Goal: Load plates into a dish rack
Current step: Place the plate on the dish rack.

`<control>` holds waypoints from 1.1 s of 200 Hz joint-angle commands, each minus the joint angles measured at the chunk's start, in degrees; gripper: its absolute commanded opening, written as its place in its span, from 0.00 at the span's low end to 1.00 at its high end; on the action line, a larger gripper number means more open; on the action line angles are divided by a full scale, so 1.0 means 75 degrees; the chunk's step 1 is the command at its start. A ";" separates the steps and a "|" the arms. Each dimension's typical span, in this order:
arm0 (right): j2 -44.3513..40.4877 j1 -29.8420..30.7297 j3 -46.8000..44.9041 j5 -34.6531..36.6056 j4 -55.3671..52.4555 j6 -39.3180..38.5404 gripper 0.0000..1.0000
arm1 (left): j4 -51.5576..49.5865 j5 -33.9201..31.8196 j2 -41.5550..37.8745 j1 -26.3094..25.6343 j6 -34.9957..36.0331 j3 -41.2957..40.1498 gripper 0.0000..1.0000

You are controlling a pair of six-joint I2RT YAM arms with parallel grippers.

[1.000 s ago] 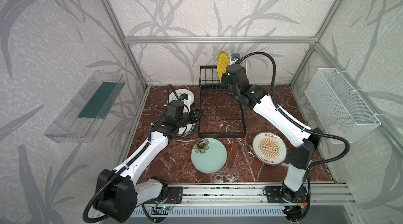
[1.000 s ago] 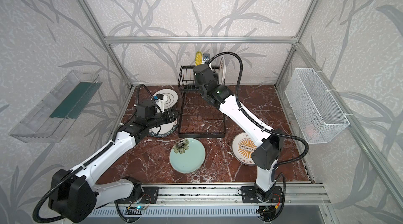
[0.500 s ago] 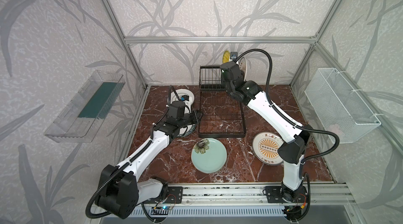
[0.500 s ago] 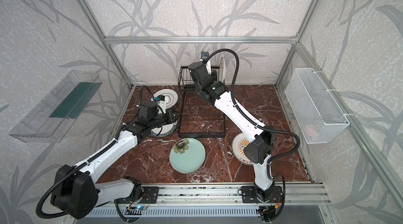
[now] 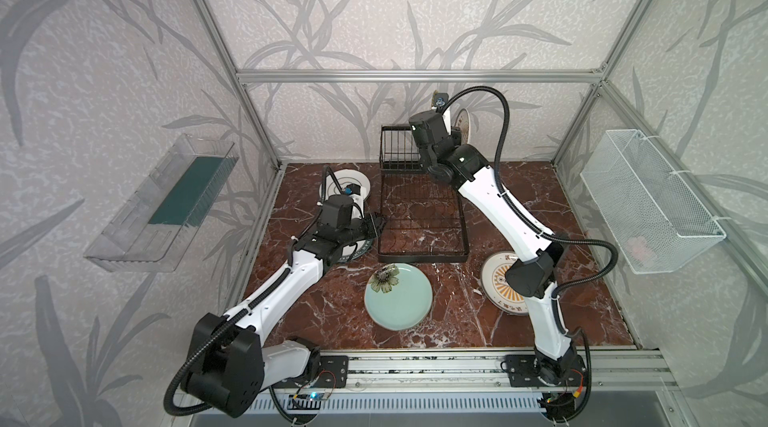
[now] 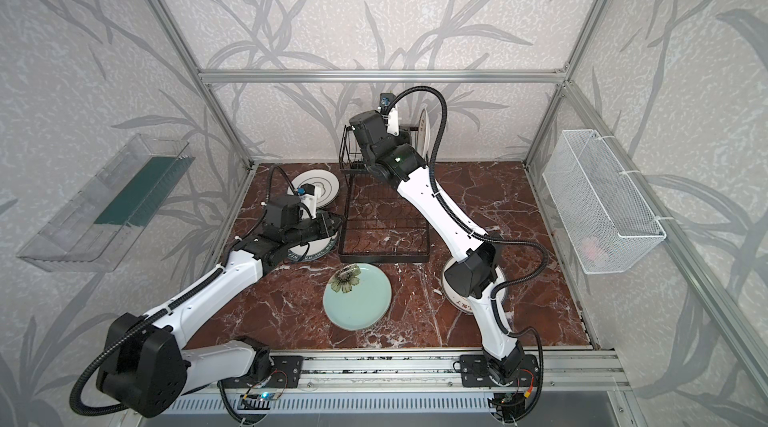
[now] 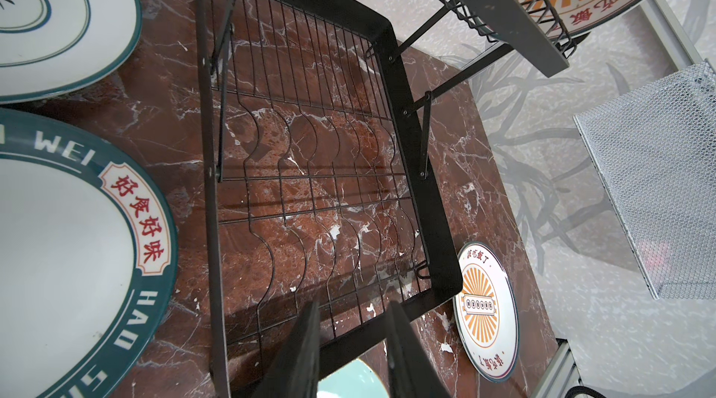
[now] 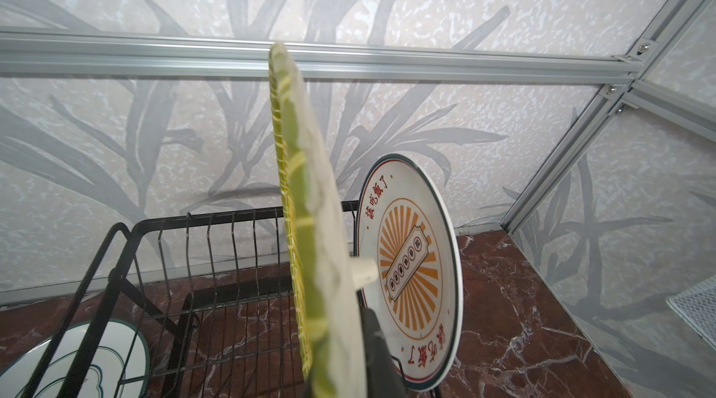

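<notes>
Six plates (image 5: 398, 300) (one yellow plate (image 8: 321, 260)), one dish rack (image 7: 438, 245), one mesh basket (image 5: 648, 196).

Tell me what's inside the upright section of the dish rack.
One sunburst plate stands on edge in the dish rack. The right gripper holds the yellow striped plate beside it; its lower edge is hidden.

yellow striped plate (image 8: 314, 241) upright, above black rack (image 5: 422, 256)

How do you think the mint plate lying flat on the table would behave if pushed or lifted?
The mint plate looks glazed and rigid, so probably brittle. Flat on the glossy table, it would likely slide, not tip. Its low rim may be awkward to grip.
</notes>
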 commanded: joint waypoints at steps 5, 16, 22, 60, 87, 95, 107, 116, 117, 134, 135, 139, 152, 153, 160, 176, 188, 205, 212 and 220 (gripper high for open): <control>0.0149 -0.0080 0.0480 0.0378 -0.0368 0.0198 0.00 | 0.0145 -0.0043 0.0104 0.0017 0.0059 -0.0033 0.29; 0.0189 -0.0118 0.0505 0.0390 -0.0420 0.0207 0.00 | 0.0174 -0.0022 0.0129 0.0020 0.0034 -0.0032 0.29; 0.0205 -0.0138 0.0515 0.0391 -0.0456 0.0217 0.00 | 0.0191 -0.0009 0.0145 0.0019 0.0026 -0.0041 0.29; 0.0241 -0.0296 0.0450 0.0379 -0.0634 0.0257 0.00 | 0.0221 -0.0021 0.0212 0.0025 0.0041 0.0007 0.29; 0.0281 -0.0355 0.0364 0.0397 -0.0617 0.0219 0.00 | 0.0335 0.0011 0.0311 0.0031 -0.0022 0.0006 0.29; 0.0300 -0.0367 0.0363 0.0413 -0.0628 0.0219 0.00 | 0.0366 0.0037 0.0335 0.0031 -0.0050 0.0010 0.29; 0.0334 -0.0391 0.0367 0.0427 -0.0628 0.0207 0.00 | 0.0390 0.0053 0.0353 0.0031 -0.0055 0.0015 0.29; 0.0362 -0.0412 0.0376 0.0436 -0.0638 0.0207 0.00 | 0.0383 0.0054 0.0362 0.0031 -0.0035 0.0023 0.29; 0.0363 -0.0407 0.0376 0.0425 -0.0639 0.0207 0.00 | 0.0381 0.0052 0.0362 0.0031 -0.0037 0.0031 0.29; 0.0416 -0.0444 0.0389 0.0414 -0.0667 0.0219 0.00 | 0.0287 0.0033 0.0362 0.0043 0.0028 0.0078 0.29; 0.0420 -0.0441 0.0389 0.0414 -0.0665 0.0219 0.00 | 0.0281 0.0029 0.0362 0.0043 0.0030 0.0081 0.29; 0.0427 -0.0449 0.0403 0.0408 -0.0669 0.0224 0.00 | 0.0266 0.0026 0.0369 0.0043 0.0054 0.0087 0.29; 0.0473 -0.0461 0.0432 0.0359 -0.0675 0.0252 0.00 | 0.0239 0.0026 0.0380 0.0055 0.0072 0.0099 0.29; 0.0477 -0.0467 0.0439 0.0346 -0.0675 0.0253 0.00 | 0.0239 0.0026 0.0377 0.0055 0.0075 0.0098 0.29; 0.0515 -0.0473 0.0478 0.0297 -0.0695 0.0286 0.00 | 0.0246 0.0026 0.0394 0.0064 0.0072 0.0114 0.29; 0.0638 -0.0488 0.0642 0.0260 -0.0788 0.0344 0.00 | 0.0257 0.0038 0.0416 0.0077 0.0067 0.0109 0.29; 0.0740 -0.0490 0.0777 0.0259 -0.0886 0.0368 0.00 | 0.0262 0.0061 0.0446 0.0090 0.0068 0.0111 0.29; 0.0894 -0.0519 0.0972 0.0262 -0.1025 0.0416 0.00 | 0.0261 0.0073 0.0486 0.0096 0.0084 0.0127 0.29; 0.0946 -0.0531 0.1030 0.0256 -0.1061 0.0438 0.00 | 0.0261 0.0073 0.0500 0.0102 0.0079 0.0134 0.29; 0.0983 -0.0539 0.1090 0.0246 -0.1092 0.0441 0.00 | 0.0262 0.0073 0.0511 0.0113 0.0078 0.0149 0.29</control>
